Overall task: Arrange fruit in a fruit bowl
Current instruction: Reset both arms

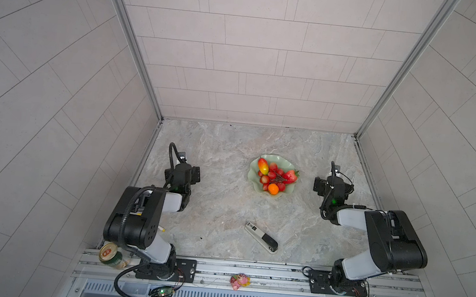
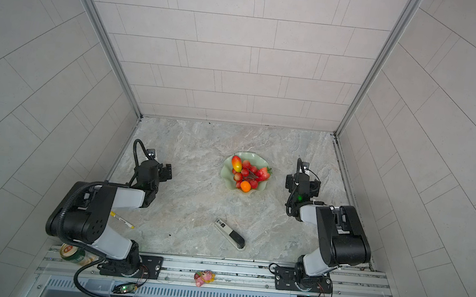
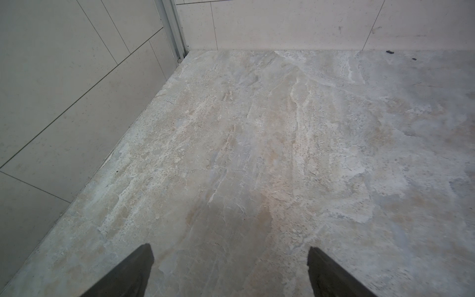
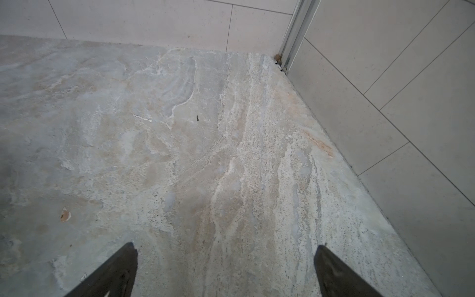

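The stereo head is hanging high over the near edge of the table [image 1: 212, 212], tilting down toward the back wall [image 1: 253, 67]. Both top views are taking in the same whole scene from far off. The wrist cameras are riding low and close over bare table, each looking out between its own fingertips. The left end effector [image 3: 228, 249] is facing the far left corner and the right end effector [image 4: 226, 245] the far right corner, patches both top views are also covering.
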`<state>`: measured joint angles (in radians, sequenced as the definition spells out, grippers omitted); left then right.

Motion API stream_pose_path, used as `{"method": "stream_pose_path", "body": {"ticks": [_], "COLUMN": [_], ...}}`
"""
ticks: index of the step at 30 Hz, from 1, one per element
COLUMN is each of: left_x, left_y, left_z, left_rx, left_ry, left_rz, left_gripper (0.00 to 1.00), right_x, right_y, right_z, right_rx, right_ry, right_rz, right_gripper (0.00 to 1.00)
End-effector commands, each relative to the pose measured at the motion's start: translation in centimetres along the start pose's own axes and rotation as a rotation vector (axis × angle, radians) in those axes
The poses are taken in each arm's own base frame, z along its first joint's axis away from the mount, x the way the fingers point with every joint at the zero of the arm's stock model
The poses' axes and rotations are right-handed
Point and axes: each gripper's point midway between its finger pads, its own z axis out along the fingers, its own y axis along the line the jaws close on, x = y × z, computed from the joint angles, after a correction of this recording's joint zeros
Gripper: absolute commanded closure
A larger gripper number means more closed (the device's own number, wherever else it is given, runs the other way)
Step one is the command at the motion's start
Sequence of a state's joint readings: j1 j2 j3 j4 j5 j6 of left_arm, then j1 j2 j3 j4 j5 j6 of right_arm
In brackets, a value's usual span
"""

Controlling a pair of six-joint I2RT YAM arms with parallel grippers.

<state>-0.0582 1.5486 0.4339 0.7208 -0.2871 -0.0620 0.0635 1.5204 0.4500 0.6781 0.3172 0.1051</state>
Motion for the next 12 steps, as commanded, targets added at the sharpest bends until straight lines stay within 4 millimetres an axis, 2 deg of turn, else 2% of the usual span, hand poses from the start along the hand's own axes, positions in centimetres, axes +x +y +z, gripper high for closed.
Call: {"method": "stream_pose_path", "body": {"ticks": [1,12], "left_x": [-1.42,-1.44], "left_y": [-0.04,-0.02], "left_z": [-0.07,-0.08], "left_rx": [0.003,0.002], "left_ry": [-0.041,-0.042], "left_rz": [-0.015,-0.014], "left_gripper": [0.00,0.00], "right_x": [-0.70,-0.66], "right_y": [-0.20,0.31], "right_z": [-0.40,-0.24], "right_rx": [0.006,0.005], "right_ry": [-0.034,-0.025], "right_rz": [0.001,-0.022], "right_gripper": [0.00,0.00]}}
